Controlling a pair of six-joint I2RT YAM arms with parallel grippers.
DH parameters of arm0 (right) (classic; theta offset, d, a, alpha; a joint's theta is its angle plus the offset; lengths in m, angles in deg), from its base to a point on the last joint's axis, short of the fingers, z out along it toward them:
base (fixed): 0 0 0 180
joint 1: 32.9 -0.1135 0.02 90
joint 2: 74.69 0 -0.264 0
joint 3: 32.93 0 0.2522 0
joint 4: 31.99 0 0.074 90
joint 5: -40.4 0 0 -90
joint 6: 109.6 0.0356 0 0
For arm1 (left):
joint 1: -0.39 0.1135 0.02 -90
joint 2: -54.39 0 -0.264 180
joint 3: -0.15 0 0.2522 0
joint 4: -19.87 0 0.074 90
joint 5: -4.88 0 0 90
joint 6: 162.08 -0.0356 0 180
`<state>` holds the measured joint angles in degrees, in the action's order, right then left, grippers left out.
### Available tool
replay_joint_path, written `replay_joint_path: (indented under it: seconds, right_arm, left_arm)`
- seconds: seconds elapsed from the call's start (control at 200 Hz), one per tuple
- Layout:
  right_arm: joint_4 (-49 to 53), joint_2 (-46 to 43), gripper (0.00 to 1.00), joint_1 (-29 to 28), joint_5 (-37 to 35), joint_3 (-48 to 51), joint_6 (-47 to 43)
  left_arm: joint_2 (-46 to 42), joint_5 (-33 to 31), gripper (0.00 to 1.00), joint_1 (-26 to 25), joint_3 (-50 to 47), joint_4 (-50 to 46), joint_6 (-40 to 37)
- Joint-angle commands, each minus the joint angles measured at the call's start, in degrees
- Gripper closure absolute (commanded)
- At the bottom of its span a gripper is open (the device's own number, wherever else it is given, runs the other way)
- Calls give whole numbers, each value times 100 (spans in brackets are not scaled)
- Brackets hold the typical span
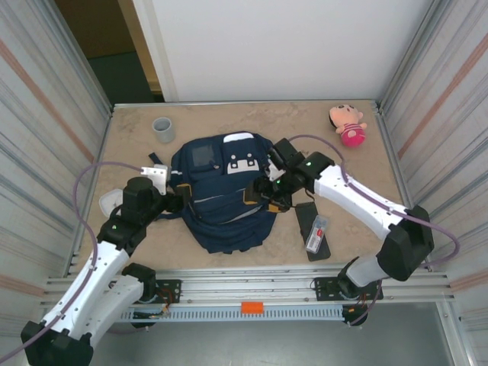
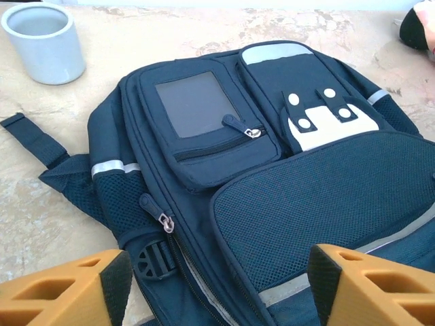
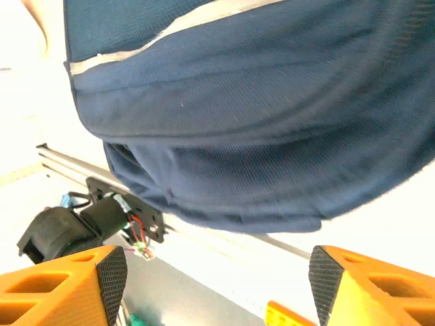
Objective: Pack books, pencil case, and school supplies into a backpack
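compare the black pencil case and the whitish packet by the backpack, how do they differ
The pencil case is black; the packet is whitish with red marks. The pencil case is longer and wider than the packet. The pencil case lies on the table, the packet on top of it. Both are outside the backpack.

You have a navy backpack (image 1: 221, 198) with white patches, silver-grey stripes and dark mesh panels (one patch carries navy tabs dotted white). At its 11 o'clock is a pale grey cup (image 1: 163, 129). At 2 o'clock is a pink toy (image 1: 348, 125) with dark hair. At 4 o'clock is a black pencil case (image 1: 305, 217) under a whitish, red-marked packet (image 1: 317, 233). The table (image 1: 290, 130) is mottled beige.
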<state>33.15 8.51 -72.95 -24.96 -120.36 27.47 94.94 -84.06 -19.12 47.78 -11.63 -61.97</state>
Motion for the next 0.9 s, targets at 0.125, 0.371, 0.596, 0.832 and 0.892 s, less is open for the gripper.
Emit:
replay_joint_path:
  seconds: [0.125,0.371,0.596,0.832,0.892]
  right_arm:
    - [1940,-648,32,780,-869,-446,-1125]
    - [2052,-998,30,2041,-1559,804,-1147]
    - [1904,-892,29,2335,-1996,1723,-1121]
    - [1171,-706,30,2331,-1407,2179,-1149]
    - [1070,-633,30,2318,-1385,2250,-1150]
  left_arm:
    - [246,585,31,-458,4,711,390]
    - [1322,-400,30,-2127,111,1110,193]
    - [2255,-255,30,-2452,266,1463,410]
    - [2389,-206,29,-2461,290,1541,440]
    - [2354,-203,29,-2461,256,1552,452]
